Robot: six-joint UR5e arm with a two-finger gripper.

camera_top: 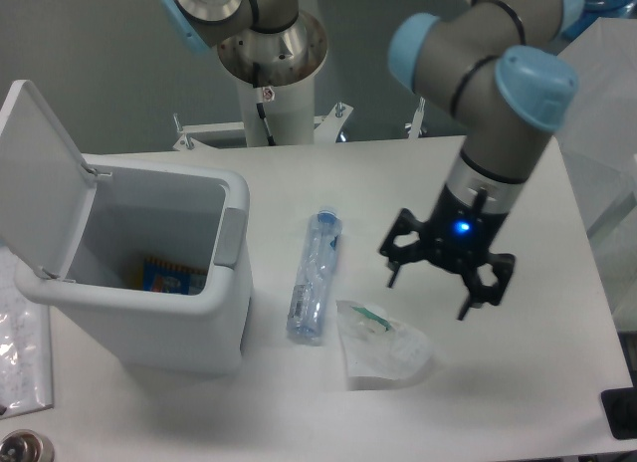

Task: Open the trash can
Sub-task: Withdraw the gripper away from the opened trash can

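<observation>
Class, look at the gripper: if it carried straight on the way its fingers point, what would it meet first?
The gripper points down, open and empty. It would probably meet the crumpled plastic bag first, or the table at its edge; depth is uncertain.

Worktop [498, 402]: white, carrying the loose items.
Plastic bottle [315, 275]: clear, crushed, lying on its side with its blue cap end pointing away from the camera.
Clear plastic bag [383, 345]: crumpled, with a green mark, just beside the bottle's lower end.
</observation>
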